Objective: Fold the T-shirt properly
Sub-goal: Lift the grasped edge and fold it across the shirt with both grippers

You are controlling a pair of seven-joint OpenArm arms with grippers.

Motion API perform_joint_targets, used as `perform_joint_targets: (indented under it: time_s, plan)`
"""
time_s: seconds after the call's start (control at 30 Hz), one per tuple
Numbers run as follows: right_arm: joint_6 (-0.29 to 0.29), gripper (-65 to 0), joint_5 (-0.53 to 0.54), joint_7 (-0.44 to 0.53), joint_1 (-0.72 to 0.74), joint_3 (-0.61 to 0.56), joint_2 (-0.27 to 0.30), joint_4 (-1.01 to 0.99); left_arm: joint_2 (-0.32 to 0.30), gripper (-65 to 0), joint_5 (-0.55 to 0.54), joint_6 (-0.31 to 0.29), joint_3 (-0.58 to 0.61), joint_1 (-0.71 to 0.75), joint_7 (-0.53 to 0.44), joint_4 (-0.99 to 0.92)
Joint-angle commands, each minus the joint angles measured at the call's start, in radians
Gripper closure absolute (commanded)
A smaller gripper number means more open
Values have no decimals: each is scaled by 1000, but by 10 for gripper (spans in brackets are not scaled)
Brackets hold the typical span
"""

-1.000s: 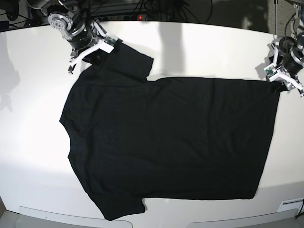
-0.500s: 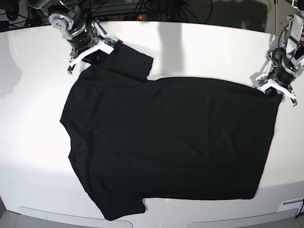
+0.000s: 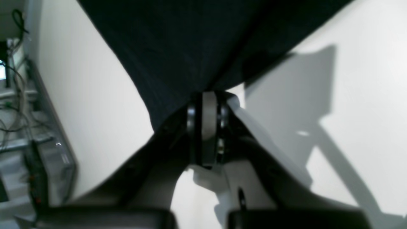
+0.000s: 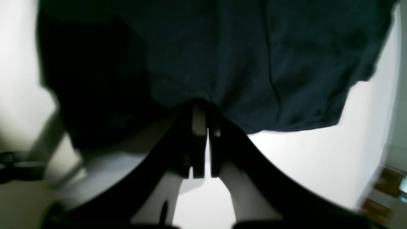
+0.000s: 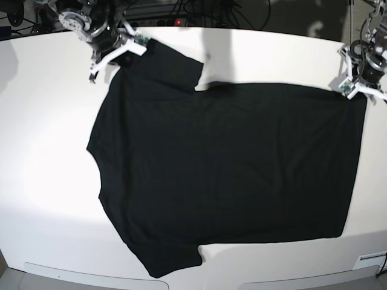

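Note:
The black T-shirt [image 5: 224,163] is spread out with its far edge held up off the white table [image 5: 48,181], plain side up, collar end to the left and hem to the right. My right gripper [image 5: 118,57] is shut on the shirt's far shoulder edge at the back left; the right wrist view shows its jaws pinching black cloth [image 4: 222,63]. My left gripper [image 5: 360,90] is shut on the far hem corner at the back right; the left wrist view shows the cloth [image 3: 190,41] pulled taut into the closed jaws. No print shows.
Cables and a power strip [image 5: 175,21] run along the table's far edge. A white panel edge [image 5: 369,260] sits at the near right corner. The table's near rim [image 5: 91,275] lies just below the shirt's lower sleeve.
The left gripper has moved toward the far edge and the right one slightly up, dragging the shirt's far side with them. The whole shirt has shifted back and slightly right.

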Motion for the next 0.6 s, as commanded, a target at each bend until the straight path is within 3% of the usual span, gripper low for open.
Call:
perform_joint_targets:
  time_s: [0.0, 0.17, 0.33, 0.5, 0.57]
  plan:
    - [-14, 0, 0, 5, -28, 17, 17, 42, -30, 0, -25, -21, 0, 32, 17, 30]
    - [-36, 0, 0, 5, -181, 124, 26, 177, -79, 0, -72, 43, 0, 127, 58, 176]
    - [-36, 0, 1, 8, -299, 248, 25, 284, -79, 0, -71, 122, -2, 154, 89, 272]
    - [-36, 0, 74, 11, -288, 333, 25, 304, -79, 0, -74, 293, -19, 150, 89, 305]
    - [-35, 0, 117, 12, -260, 351, 24, 303, -79, 0, -104, 319, -31, 140, 88, 305]
